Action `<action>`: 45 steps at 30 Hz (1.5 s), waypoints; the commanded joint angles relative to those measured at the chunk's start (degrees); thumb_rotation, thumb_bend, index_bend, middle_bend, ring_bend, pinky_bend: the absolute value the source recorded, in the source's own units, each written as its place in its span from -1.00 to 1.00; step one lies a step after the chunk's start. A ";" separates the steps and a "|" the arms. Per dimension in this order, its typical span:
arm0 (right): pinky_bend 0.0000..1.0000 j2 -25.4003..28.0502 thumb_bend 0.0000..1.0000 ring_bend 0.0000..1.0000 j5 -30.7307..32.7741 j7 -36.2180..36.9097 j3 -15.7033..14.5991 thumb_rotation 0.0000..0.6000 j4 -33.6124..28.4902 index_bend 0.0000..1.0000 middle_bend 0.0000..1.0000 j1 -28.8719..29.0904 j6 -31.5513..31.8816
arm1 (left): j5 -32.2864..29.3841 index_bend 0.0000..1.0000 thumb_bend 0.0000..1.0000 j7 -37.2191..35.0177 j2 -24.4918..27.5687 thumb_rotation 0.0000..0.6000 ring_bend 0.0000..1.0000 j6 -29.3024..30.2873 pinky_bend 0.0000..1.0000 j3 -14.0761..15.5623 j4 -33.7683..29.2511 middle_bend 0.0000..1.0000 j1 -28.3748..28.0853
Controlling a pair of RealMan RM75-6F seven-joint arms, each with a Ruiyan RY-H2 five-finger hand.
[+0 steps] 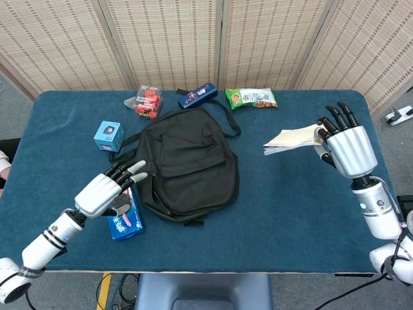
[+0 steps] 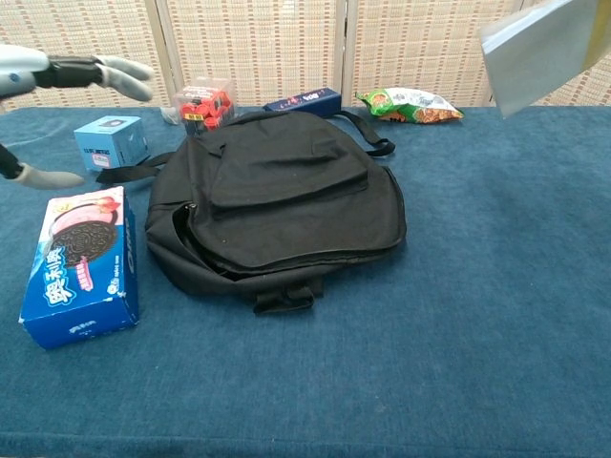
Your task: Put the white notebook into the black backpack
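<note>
The black backpack (image 1: 184, 161) lies flat at the table's middle, also in the chest view (image 2: 277, 196). My right hand (image 1: 347, 145) holds the white notebook (image 1: 293, 139) in the air to the right of the backpack; in the chest view the white notebook (image 2: 544, 48) shows at the top right corner, with the hand itself outside that frame. My left hand (image 1: 106, 190) hovers open, fingers spread, over the cookie box by the backpack's left edge, and appears at the upper left in the chest view (image 2: 72, 76).
A blue cookie box (image 1: 120, 205) lies left of the backpack, with a small blue box (image 1: 109, 135) behind it. Along the far edge sit a red snack pack (image 1: 148, 101), a dark blue box (image 1: 197, 95) and a green snack bag (image 1: 251, 98).
</note>
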 commanded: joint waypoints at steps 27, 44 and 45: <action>-0.75 0.70 0.01 -0.65 -1.41 0.85 0.96 1.00 -1.56 0.19 -0.19 -3.08 1.33 | -14.86 -0.74 -0.44 11.64 -17.67 1.00 -0.97 -23.78 -1.00 0.42 14.21 -1.00 -18.26; -0.75 -0.01 0.01 -0.64 -2.19 1.74 0.69 1.00 -0.98 0.20 -0.18 -4.27 1.94 | -20.38 -0.65 -0.43 10.01 -25.35 1.00 -0.96 -22.39 -1.00 -0.72 21.75 -1.00 -20.36; -0.75 -0.01 0.01 -0.64 -2.17 1.83 0.71 1.00 -0.98 0.20 -0.18 -4.37 2.03 | -20.24 -0.62 -0.43 9.46 -25.85 1.00 -0.96 -21.94 -1.00 -0.78 22.42 -1.00 -20.37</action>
